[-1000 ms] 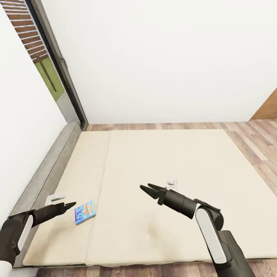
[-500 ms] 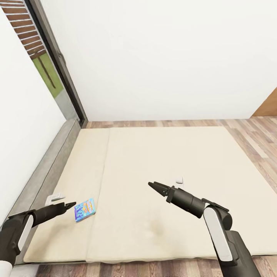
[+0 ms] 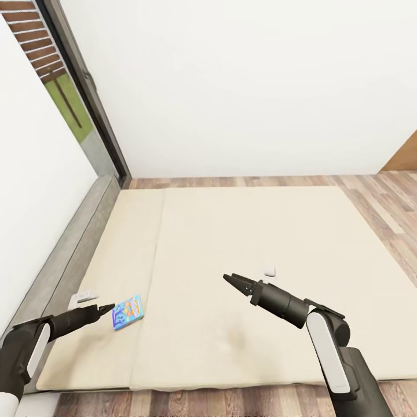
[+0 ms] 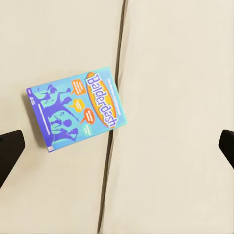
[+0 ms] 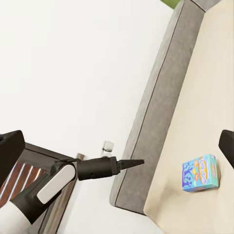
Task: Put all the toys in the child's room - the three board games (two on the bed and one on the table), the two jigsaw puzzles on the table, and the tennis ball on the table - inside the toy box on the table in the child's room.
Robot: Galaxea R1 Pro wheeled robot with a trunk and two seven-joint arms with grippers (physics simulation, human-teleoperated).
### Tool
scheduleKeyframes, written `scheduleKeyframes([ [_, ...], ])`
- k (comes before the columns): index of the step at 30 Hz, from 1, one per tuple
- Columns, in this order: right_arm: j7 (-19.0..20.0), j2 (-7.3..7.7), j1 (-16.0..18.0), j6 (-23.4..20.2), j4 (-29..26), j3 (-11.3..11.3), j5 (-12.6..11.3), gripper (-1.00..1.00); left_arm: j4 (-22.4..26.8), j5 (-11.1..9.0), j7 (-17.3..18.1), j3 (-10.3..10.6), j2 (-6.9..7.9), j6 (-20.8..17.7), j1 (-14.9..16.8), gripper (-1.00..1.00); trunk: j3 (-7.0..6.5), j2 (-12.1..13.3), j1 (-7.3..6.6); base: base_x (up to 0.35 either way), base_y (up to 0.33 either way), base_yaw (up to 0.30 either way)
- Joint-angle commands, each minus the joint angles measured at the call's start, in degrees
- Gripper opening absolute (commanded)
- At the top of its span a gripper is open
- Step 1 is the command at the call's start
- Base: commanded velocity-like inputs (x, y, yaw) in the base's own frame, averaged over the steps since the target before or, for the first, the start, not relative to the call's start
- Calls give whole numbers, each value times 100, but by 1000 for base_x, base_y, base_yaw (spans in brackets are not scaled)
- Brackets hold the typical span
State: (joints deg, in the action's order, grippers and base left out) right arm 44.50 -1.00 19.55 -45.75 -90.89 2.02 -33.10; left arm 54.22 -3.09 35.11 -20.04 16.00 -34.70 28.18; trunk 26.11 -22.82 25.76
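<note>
Nearest to us, our left pincer (image 3: 108, 307) hangs low over the near left part of the bed (image 3: 243, 231), its tips looking like one point in the head view, while the left wrist view shows two dark tips at opposite edges; it is released. Just to its right lies a board game (image 3: 128, 311), flat on the mattress and straddling the seam between the two mattress panels. It is a thin blue box with purple figures, orange speech bubbles and the white title "Balderdash" (image 4: 77, 108), lying slightly askew to the seam. Our right pincer (image 3: 232, 279) hovers over the middle of the bed, well apart from the game, released, its two tips slightly parted and holding nothing. Beyond the bed run wooden floor (image 3: 376, 191) and a white wall (image 3: 243, 87).
</note>
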Motion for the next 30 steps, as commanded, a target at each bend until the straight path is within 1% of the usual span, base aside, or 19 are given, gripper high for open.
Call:
scheduleKeyframes([
  [1, 14, -5, 2, -32, -1, 13, -3, 100, 4, -32, 12, -9, -1, -48, 4, 100, 18, -10, 3, 0, 0, 0],
  [10, -7, -5, 0, -25, 1, 12, 5, 100, 6, -33, 27, -9, 3, -46, 4, 100, 102, -10, 3, 0, 0, 38],
  [30, -10, -6, 2, 27, 15, 7, 40, 100, 10, -33, 29, -9, 8, -45, 4, 100, 289, -10, 3, 0, 0, 71],
])
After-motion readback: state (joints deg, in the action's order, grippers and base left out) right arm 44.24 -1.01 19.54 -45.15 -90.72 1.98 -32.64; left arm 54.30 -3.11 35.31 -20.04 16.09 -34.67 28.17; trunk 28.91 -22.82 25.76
